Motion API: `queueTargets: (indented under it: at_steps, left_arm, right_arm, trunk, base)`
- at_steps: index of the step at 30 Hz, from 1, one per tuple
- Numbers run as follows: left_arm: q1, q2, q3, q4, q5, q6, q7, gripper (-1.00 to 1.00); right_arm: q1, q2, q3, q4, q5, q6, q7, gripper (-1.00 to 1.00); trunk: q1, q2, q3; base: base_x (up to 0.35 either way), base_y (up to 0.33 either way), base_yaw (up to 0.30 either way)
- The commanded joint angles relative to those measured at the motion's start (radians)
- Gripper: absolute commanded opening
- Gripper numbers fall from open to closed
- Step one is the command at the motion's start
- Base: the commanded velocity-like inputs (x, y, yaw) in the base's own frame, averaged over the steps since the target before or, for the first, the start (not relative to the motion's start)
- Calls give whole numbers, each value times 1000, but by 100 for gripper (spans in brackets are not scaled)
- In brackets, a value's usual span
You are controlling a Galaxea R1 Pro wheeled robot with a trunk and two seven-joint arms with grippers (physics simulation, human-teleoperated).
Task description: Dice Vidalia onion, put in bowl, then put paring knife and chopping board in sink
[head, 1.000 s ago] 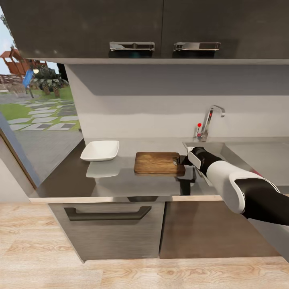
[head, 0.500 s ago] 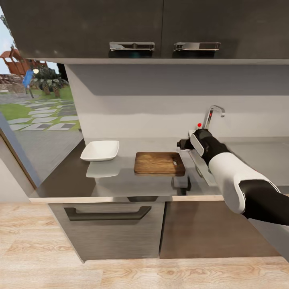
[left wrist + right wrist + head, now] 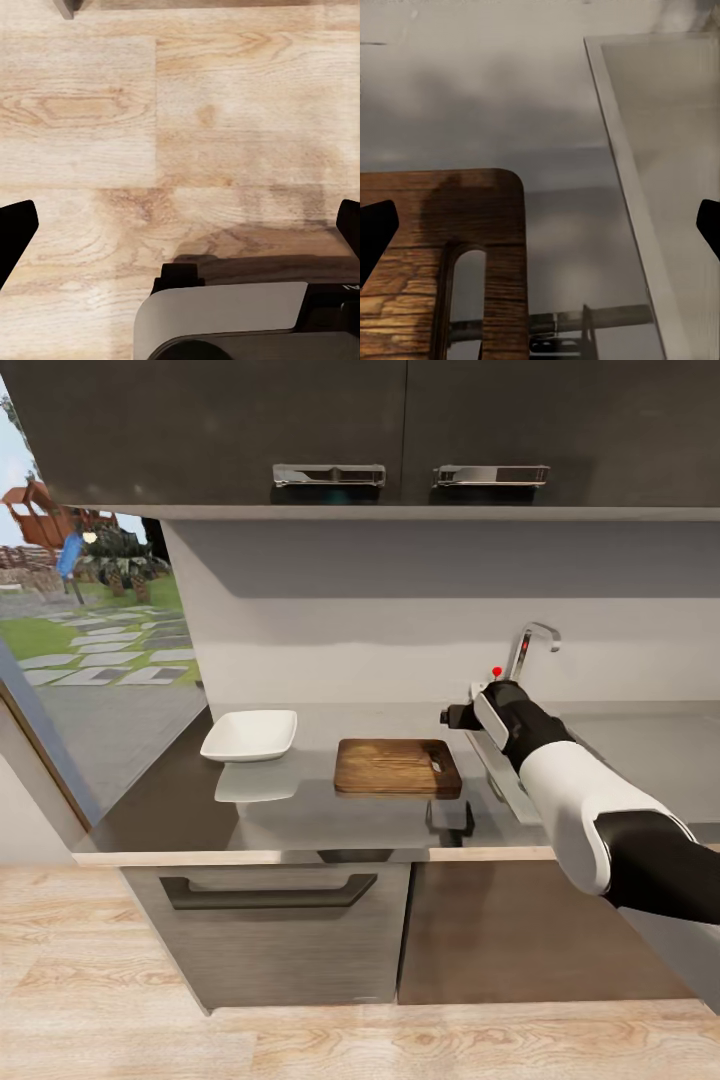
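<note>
The chopping board [image 3: 397, 766] is lying lengthwise along the countertop [image 3: 300, 810], slot end facing the sink [image 3: 640, 745]. Right gripper [image 3: 452, 716] is hovering, jaws spread, empty.

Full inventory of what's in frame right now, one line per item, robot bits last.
Bowl: 1, white, on the countertop left of the board.
Chopping board: 1, brown wood, mid countertop, slot end toward the sink.
Countertop: 1, grey, pale front edge.
Sink: 1, grey, right of the board, partly behind the arm.
Tap: 1, chrome with red knob, behind the sink.
Wall cabinets: 2 handles, dark, above.
Base cabinets: dark grey, under the countertop.
Floor: light wood.
Right tool: black, open, above the board's sink-side end.
Left tool: black fingertips apart, over the floor.
</note>
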State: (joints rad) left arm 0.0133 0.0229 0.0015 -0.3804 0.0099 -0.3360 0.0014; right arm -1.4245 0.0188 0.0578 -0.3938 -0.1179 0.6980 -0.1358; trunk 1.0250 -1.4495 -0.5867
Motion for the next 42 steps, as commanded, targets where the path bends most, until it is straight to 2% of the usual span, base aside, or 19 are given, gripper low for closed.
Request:
queueTargets:
  at_steps: [1, 5, 8, 14, 20, 22, 26, 32, 33, 34, 42]
  left_arm:
    - [1, 0, 0, -2, 1, -1, 0, 100]
    - [1, 0, 0, -2, 1, -1, 0, 100]
    - [1, 0, 1, -2, 2, -1, 0, 100]
    - [1, 0, 1, -2, 2, 0, 0, 100]
    - [1, 0, 2, -2, 2, 0, 0, 100]
    - [1, 0, 2, -2, 2, 0, 0, 100]
    - [1, 0, 2, -2, 2, -1, 0, 100]
    - [1, 0, 1, -2, 2, 0, 0, 100]
    - [1, 0, 1, -1, 2, 0, 0, 100]
    - [1, 0, 2, -1, 2, 0, 0, 100]
    - [1, 0, 2, -1, 2, 0, 0, 100]
  right_arm:
    - [4, 0, 6, -1, -11, -2, -8, 100]
    - [32, 0, 7, -3, -11, -56, -7, 100]
    - [87, 1, 7, -5, -11, -129, -5, 100]
    - [140, 2, 7, -72, -11, -163, -4, 100]
    - [314, 7, 8, -384, -8, -133, -6, 100]
    - [396, 7, 8, -530, -4, -64, -7, 100]
    - [498, 4, 7, -737, 0, 16, -8, 100]
    - [605, 1, 6, -915, 1, 40, -8, 100]
    - [658, 0, 6, -977, 1, 43, -8, 100]
    - [679, 0, 5, -1000, 1, 44, -8, 100]
    - [787, 0, 5, -1104, 1, 40, -8, 100]
  trunk:
    - [0, 0, -1]
    - [0, 0, -1]
    - [0, 0, -1]
    - [0, 0, -1]
    - [0, 0, -1]
    - [0, 0, -1]
    - [0, 0, -1]
    - [0, 0, -1]
    - [0, 0, -1]
    - [0, 0, -1]
    - [0, 0, -1]
  base:
    - [0, 0, 0]
    - [0, 0, 0]
    - [0, 0, 0]
    - [0, 0, 0]
    - [0, 0, 0]
    - [0, 0, 0]
    - [0, 0, 0]
    - [0, 0, 0]
    - [0, 0, 0]
    - [0, 0, 0]
    - [0, 0, 0]
